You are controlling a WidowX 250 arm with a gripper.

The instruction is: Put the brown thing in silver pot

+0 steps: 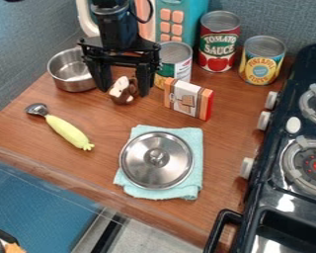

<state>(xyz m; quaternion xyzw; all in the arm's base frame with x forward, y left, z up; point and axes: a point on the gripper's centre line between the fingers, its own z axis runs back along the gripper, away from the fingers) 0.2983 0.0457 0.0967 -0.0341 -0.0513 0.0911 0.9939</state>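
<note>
Gripper [126,92] spread open around brown toy [124,97], at eleven o'clock. Probably light, fairly stiff, perhaps slippery; best pinched gently mid-body.

One fixed cam, up above counter [228,141], looking down at slant toward wall [279,17] across top of frame. Pretty close in: stove [276,197] cut off at right edge, toy microwave [187,6] chopped at top. Counter's front edge runs diagonally, left side down to bottom middle.
</note>
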